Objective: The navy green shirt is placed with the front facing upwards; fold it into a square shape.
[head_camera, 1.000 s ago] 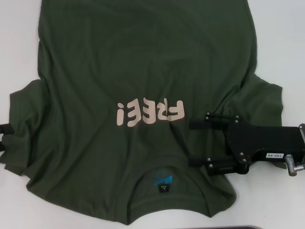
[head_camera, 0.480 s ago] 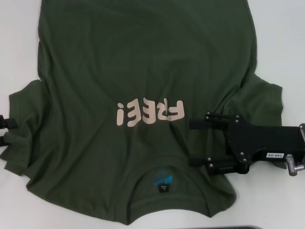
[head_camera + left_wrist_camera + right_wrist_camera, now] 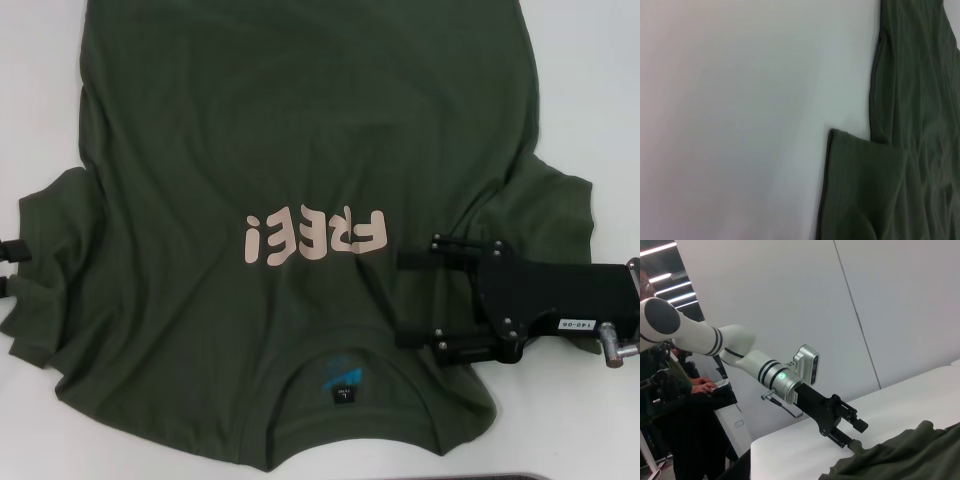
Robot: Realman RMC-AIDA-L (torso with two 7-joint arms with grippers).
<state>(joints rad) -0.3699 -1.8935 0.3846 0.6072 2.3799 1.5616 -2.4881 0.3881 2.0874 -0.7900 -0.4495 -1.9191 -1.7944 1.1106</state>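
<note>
The navy green shirt (image 3: 300,150) lies front up on the white table, its collar with the blue print and black tag (image 3: 343,380) nearest me. The pink "FREE!" lettering (image 3: 313,238) reads upside down. My right gripper (image 3: 400,298) is open and empty over the shirt's right shoulder, beside the collar. My left gripper (image 3: 8,268) shows only as two black fingertips, apart, at the left sleeve's edge. In the right wrist view, the left gripper (image 3: 852,433) is open, with its lower finger against the sleeve's edge (image 3: 865,447). The left wrist view shows the sleeve's hem (image 3: 855,190).
The white table (image 3: 600,100) shows bare on both sides of the shirt and fills much of the left wrist view (image 3: 740,110). The table's near edge runs just below the collar. In the right wrist view, a person (image 3: 670,390) sits behind the table beside a white wall.
My left gripper's fingertips have shifted slightly away from me along the left sleeve's edge. The right gripper and the shirt's body have not moved.
</note>
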